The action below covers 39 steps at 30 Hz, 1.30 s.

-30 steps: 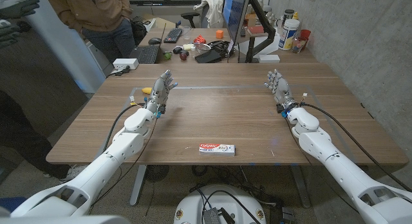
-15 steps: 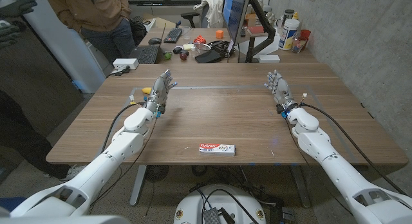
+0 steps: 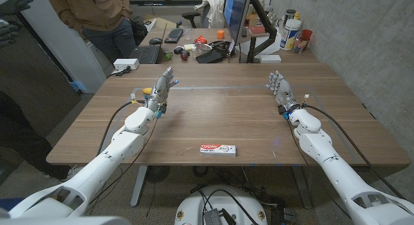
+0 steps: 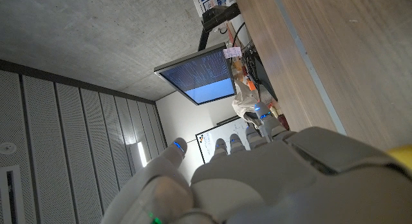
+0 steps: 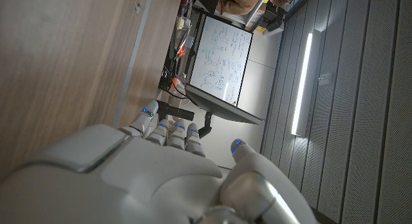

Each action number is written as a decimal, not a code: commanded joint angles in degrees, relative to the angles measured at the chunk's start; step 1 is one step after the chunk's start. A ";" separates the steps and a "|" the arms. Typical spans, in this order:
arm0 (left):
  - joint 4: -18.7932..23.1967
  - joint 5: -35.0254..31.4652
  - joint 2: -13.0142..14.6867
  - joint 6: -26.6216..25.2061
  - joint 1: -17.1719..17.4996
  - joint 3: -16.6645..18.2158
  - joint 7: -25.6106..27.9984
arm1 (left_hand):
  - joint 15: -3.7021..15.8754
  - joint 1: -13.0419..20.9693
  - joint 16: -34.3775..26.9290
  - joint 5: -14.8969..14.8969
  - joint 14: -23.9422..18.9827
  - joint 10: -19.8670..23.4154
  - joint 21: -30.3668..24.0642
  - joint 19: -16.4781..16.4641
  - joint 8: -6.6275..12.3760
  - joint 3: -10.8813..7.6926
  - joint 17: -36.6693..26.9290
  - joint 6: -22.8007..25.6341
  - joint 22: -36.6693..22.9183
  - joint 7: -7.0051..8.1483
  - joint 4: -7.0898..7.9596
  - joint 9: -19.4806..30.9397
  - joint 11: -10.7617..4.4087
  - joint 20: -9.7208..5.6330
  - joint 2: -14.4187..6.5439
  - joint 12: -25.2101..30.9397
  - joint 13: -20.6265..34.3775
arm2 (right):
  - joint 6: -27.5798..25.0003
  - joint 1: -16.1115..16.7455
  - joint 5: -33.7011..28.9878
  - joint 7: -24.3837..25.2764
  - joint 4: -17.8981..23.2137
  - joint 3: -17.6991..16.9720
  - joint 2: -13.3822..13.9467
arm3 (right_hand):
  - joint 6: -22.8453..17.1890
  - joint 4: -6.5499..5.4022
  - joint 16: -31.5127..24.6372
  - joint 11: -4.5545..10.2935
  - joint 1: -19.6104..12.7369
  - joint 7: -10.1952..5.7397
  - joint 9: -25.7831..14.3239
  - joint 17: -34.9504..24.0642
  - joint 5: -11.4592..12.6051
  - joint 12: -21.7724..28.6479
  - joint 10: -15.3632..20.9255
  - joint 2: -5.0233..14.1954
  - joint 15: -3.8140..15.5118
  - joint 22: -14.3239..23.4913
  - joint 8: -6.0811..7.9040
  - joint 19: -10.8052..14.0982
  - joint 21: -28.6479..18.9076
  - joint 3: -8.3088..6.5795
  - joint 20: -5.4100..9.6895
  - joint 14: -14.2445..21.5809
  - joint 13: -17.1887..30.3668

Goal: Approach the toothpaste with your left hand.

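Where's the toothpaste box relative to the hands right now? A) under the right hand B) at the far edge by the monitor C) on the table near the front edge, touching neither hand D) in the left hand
C: the toothpaste box lies by the near edge, well clear of the left hand and right hand.

A wooden table (image 3: 213, 118) fills the middle. At its ten o'clock edge sits a white box (image 3: 126, 63) beside a black keyboard (image 3: 147, 54). Toward twelve o'clock stands a monitor (image 3: 236, 18); at one o'clock, bottles (image 3: 291, 32). A person (image 3: 97, 15) stands at eleven o'clock.
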<state>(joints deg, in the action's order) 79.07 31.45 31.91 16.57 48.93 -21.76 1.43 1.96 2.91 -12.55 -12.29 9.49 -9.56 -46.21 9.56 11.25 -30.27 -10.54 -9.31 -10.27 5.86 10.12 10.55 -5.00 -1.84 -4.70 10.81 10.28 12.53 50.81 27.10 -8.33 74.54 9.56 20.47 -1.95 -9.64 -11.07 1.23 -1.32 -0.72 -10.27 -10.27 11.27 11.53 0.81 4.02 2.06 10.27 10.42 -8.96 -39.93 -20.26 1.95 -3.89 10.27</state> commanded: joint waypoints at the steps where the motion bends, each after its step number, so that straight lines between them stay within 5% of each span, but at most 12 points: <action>1: 1.80 -4.46 1.35 1.03 0.01 -0.64 1.52 | 1.80 0.17 -0.21 -0.33 0.59 0.21 -0.21 2.99 0.15 -0.35 -0.17 0.27 -0.09 -0.05 -0.07 0.07 0.13 -2.88 -4.90 0.28 0.18 | -0.35 0.63 -1.50 -0.97 0.52 -1.96 -1.46 | -0.40 0.01 -0.22 0.41 0.07 0.07 -0.23 -0.24 0.25 0.21 -0.01 5.95 1.07 0.09 0.35 -0.20 0.05 -0.12 4.82 -0.30 0.22; 39: 5.44 -13.41 3.29 3.34 -0.67 -2.12 3.25 | 1.86 0.55 -0.13 -0.37 -0.06 0.99 0.22 2.54 0.05 -0.80 -0.11 1.24 -0.05 0.18 -0.23 0.09 0.19 -2.86 -4.62 0.17 0.19 | -0.06 0.83 -2.95 -2.06 0.16 -3.48 -2.76 | -0.52 0.03 -0.22 0.39 0.09 0.09 -0.23 -0.22 0.25 0.24 0.05 5.86 1.09 0.10 0.41 -0.08 0.42 0.03 4.76 -0.28 0.22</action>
<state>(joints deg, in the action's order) 83.46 19.99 34.78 19.38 48.41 -23.58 4.44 1.96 3.13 -12.54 -12.29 9.49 -8.73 -46.21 9.55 11.25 -30.50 -10.53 -8.38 -10.13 6.15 9.88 10.53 -5.01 -1.84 -4.92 10.81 10.27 12.27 51.57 24.44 -10.23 74.76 6.36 17.89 -1.95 -9.63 -11.07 1.23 -1.32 -0.72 -10.26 -10.26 11.27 11.53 0.81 4.02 2.06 10.26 10.42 -8.96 -39.59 -20.26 1.94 -3.89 10.25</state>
